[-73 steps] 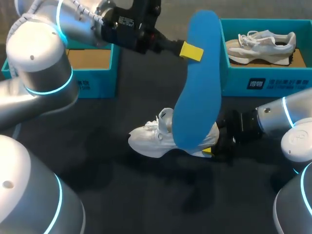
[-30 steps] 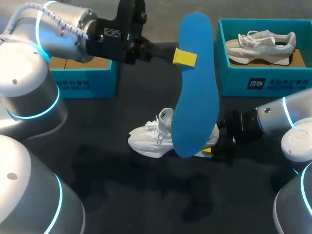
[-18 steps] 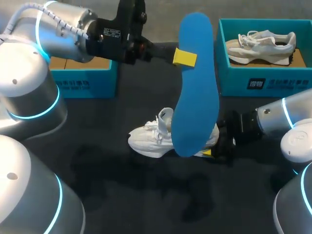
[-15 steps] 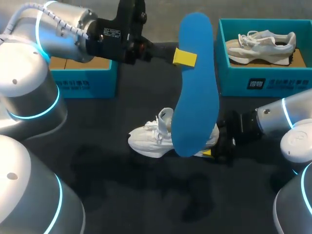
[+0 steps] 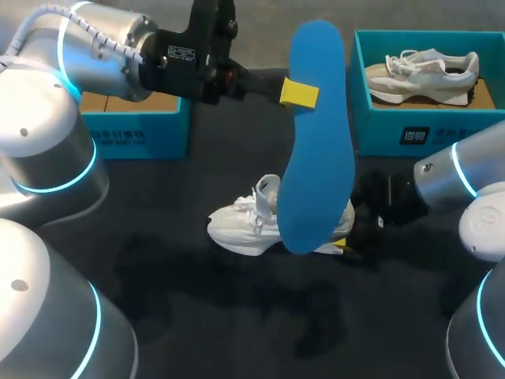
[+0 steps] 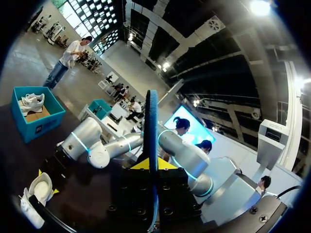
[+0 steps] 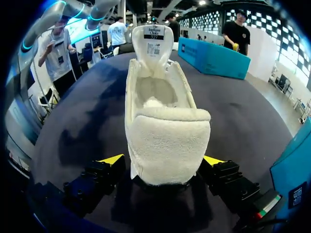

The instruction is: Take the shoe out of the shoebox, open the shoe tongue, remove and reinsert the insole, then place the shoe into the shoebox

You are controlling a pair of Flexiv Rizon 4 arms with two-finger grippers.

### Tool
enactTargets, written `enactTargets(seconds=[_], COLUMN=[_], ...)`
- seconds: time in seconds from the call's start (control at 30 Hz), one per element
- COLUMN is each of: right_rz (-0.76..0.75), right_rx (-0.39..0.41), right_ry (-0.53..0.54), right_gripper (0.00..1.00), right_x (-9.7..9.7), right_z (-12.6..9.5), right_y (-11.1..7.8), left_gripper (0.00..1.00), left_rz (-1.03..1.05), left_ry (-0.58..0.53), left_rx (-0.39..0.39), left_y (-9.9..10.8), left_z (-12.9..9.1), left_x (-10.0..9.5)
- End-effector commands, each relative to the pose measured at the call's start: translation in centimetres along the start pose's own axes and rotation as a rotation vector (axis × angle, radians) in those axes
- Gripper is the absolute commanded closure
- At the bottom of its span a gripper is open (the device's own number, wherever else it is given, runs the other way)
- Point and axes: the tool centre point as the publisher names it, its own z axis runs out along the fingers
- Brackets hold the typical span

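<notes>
Head camera high behind, looking down on table (image 5: 197, 316). Left wrist sights along insole (image 6: 151, 126) edge-on; right wrist close behind shoe (image 7: 165, 131) heel. Shoe in all three.

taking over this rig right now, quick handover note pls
Left gripper: shut on the blue insole, held in the air, clear of the shoe.
Right gripper: at the heel of the white shoe, which sits on the table; grip unclear.
Done: shoe out of its box, tongue open, insole out.
Left: reinsert the insole, then put the shoe into the shoebox at far left. The far-right box holds another shoe.
</notes>
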Motion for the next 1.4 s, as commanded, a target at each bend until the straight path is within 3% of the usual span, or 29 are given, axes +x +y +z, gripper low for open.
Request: enactTargets(seconds=[0.03,0.33,0.6,1.4], right_rz=[0.025,0.056,0.102,0.075], right_rx=[0.153,0.413,0.567,0.630], right_ry=[-0.008,-0.075,-0.110,-0.084], right_gripper=[0.00,0.00,0.00,0.00], right_x=[0.6,1.1,1.2,-0.2], right_z=[-1.6,-3.5,-4.2,-5.1], right_y=[0.5,1.3,3.0,4.5], left_gripper=[1.00,1.00,1.00,1.00], left_rz=[0.000,0.000,0.000,0.000], left_ry=[0.000,0.000,0.000,0.000], left_rx=[0.001,0.001,0.001,0.001], left_y=[0.1,0.1,0.1,0.1], left_z=[0.0,0.0,0.0,0.0], left_x=[0.0,0.0,0.0,0.0])
